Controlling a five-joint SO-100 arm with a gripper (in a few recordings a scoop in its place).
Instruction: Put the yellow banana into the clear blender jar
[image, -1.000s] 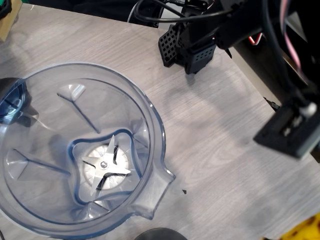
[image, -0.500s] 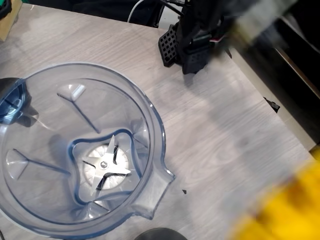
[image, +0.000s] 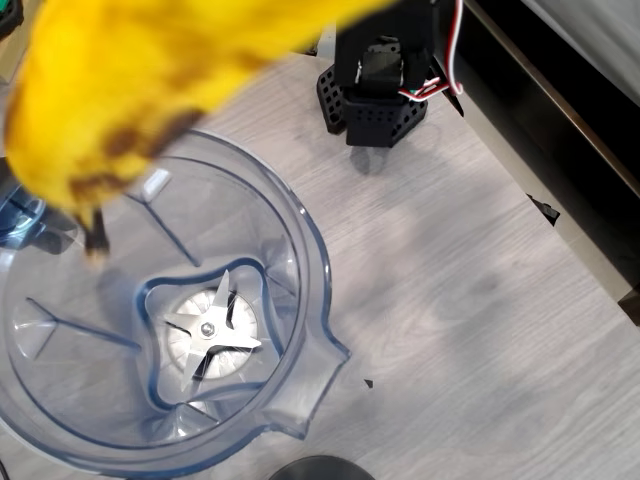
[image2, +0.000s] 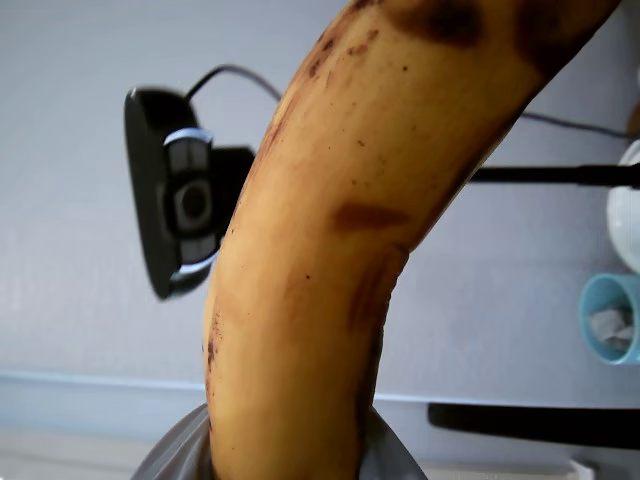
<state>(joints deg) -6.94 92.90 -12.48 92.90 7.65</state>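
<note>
The yellow banana (image: 150, 90), blurred and very close to the overhead camera, stretches across the top left, and its dark stem tip (image: 95, 240) hangs over the left part of the clear blender jar (image: 305, 250). The jar stands upright on the table, and its silver blade (image: 210, 330) shows at the bottom. In the wrist view the spotted banana (image2: 340, 250) rises out of my gripper (image2: 285, 455). The grey fingers (image2: 175, 455) are shut on its lower end, one on each side.
The arm's black base (image: 380, 95) sits at the table's back edge. The jar's dark handle joins its left rim, and a dark round thing (image: 320, 468) shows at the bottom edge. The table's edge (image: 560, 230) runs diagonally on the right.
The banana has swept from the lower right corner up and across to the top left, and now hangs over the jar. The jar has not moved.
</note>
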